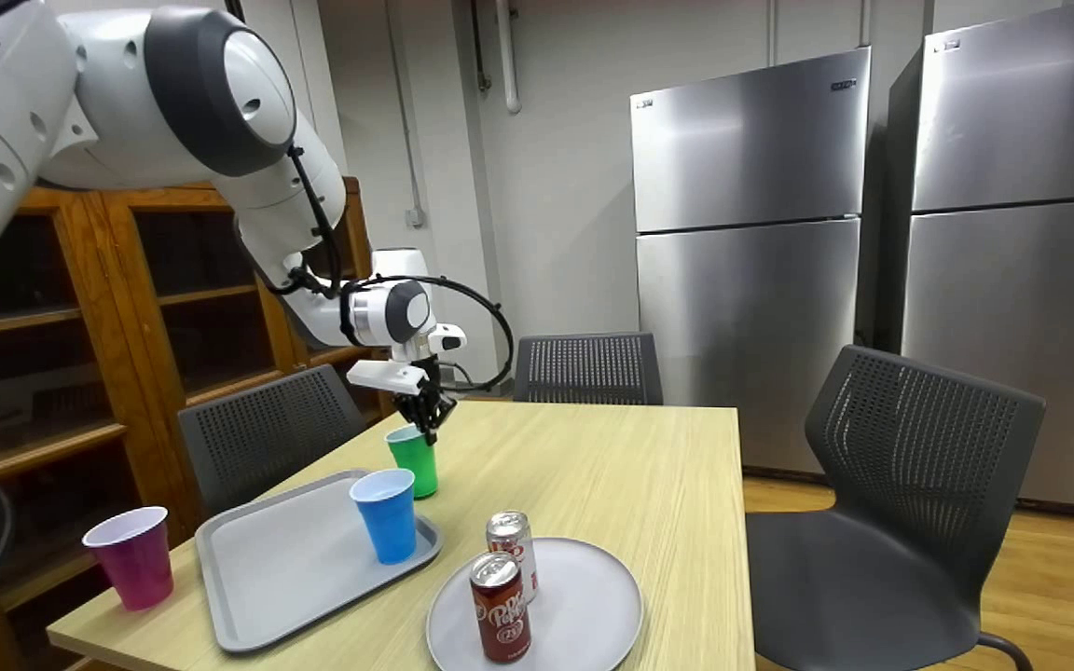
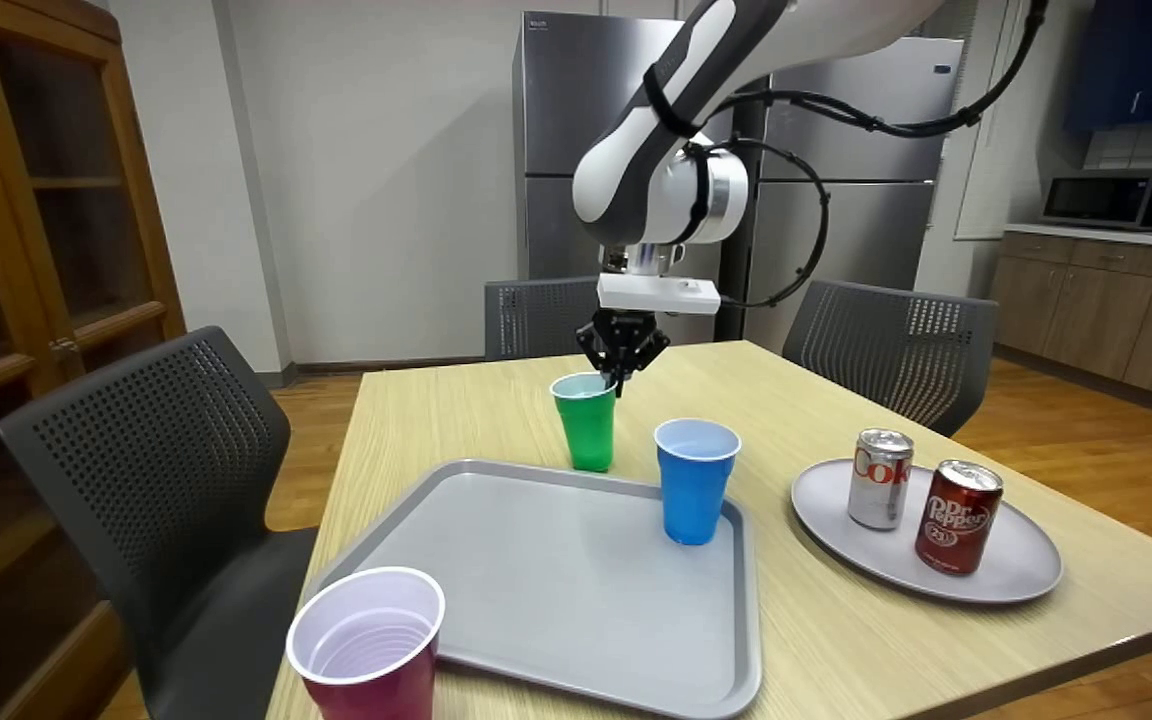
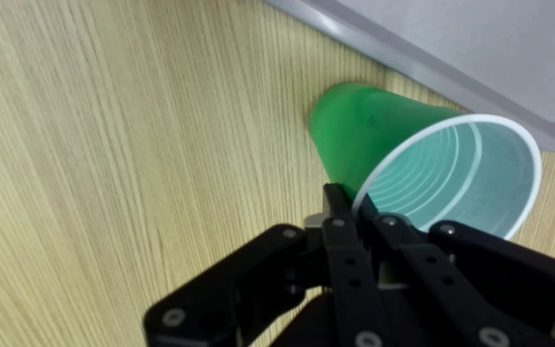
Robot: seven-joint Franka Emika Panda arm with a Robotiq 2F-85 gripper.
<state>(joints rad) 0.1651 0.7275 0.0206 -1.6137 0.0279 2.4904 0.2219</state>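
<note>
Arm reached out over the table, angled down at the wrist, with its gripper pointing downward. The jaws stood nearly together, pinching the wall of the green cup, one finger inside the rim and one outside. The arm's base lay outside both exterior views; in the wrist view, the fingers hid part of the rim. Below the fingertips, beside the gray tray, the cup faced mouth up, long axis near vertical; its base touched the table.
</note>
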